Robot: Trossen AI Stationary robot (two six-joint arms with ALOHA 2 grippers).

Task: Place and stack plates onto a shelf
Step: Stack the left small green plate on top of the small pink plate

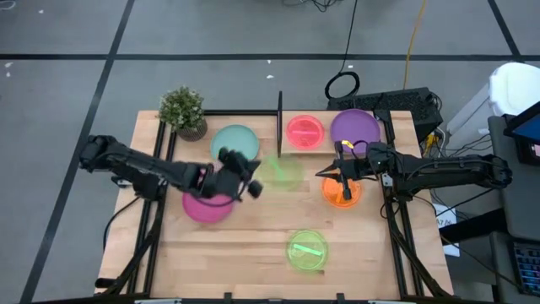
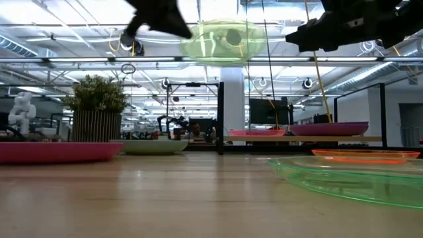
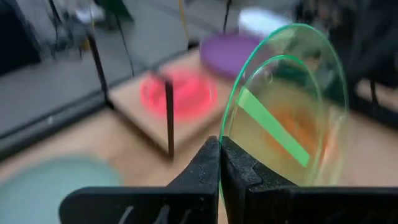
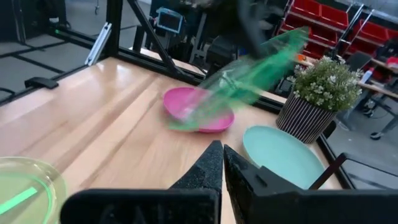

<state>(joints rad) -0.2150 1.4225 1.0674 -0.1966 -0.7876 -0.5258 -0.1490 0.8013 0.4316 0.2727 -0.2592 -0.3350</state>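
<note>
A see-through green plate [image 3: 283, 106] is held up in the air above the table [image 1: 253, 245]. It is pinched at its rim by the left gripper [image 3: 219, 163], whose two fingers are pressed tight on it. In the high view this plate [image 1: 278, 171] is seen as a blur just in front of the thin black panel [image 1: 279, 122] at the end of the shelf [image 1: 325, 150]. In the low view it [image 2: 223, 41] is seen high above the wood, and nothing is touched by it below.

On the shelf, a pink plate [image 1: 305, 131] is lying next to the panel, and a purple plate [image 1: 355, 127] is lying just beside it.

An orange plate [image 1: 341, 191] is lying on the table in front of the shelf. The right gripper [image 1: 330, 173] is seen over the edge of that plate, with its fingers squeezed shut and nothing held in them.

A pale teal plate [image 1: 235, 139] is lying flat on the other side of the panel, near a small potted plant [image 1: 184, 111]. A magenta plate [image 1: 205, 205] is partly hidden under the left arm. A second green plate [image 1: 307, 250] is lying alone near the front edge of the table, well apart from the rest.
</note>
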